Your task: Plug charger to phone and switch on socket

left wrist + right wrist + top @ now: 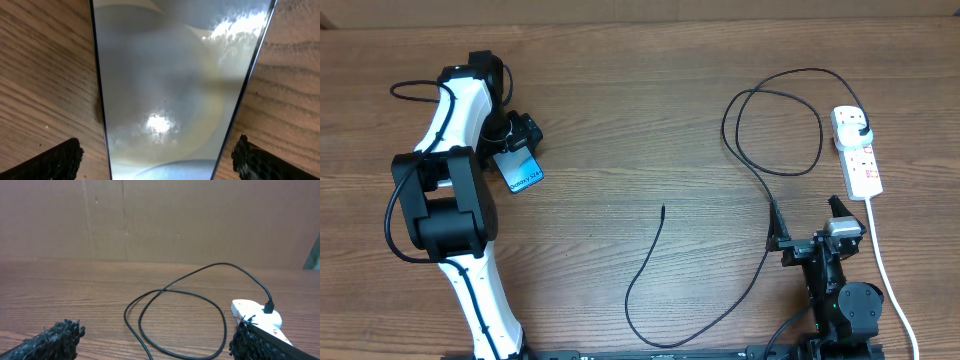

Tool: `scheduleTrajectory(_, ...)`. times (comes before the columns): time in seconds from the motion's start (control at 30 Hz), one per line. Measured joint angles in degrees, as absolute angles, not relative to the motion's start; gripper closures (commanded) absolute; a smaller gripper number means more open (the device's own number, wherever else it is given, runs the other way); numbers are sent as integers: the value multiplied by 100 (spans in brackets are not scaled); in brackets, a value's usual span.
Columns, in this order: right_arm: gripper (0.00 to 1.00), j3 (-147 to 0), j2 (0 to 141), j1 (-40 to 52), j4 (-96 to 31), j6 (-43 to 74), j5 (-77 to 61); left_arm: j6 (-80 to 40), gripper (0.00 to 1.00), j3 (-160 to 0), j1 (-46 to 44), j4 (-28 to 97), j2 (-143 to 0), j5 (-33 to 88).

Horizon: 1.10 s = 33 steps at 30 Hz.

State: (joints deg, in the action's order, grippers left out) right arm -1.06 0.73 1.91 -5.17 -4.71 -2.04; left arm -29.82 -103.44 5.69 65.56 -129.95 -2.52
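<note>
The phone (523,176) lies on the table at the left, its lit blue screen up. My left gripper (514,150) hangs over its far end. In the left wrist view the phone (175,90) fills the gap, and the left gripper (157,150) stands open with a finger on either side, apart from the phone's edges. The charger (760,180) loops near the socket (861,165) and trails to its free tip (663,208) at the table's middle. Its black plug (269,307) sits in the socket (252,311). My right gripper (807,222) is open and empty, the charger's loop (175,292) ahead of it.
The socket's white cord (886,272) runs down the right side past the right arm's base. A brown cardboard wall (160,220) stands behind the table. The charger's long bend (670,343) lies near the front edge.
</note>
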Motion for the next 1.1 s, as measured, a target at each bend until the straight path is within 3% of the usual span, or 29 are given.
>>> scheduleTrajectory(1.1,0,-106,73,191,-515,-475,-204,-2963,0,-10344,569,6401,-13034,-373)
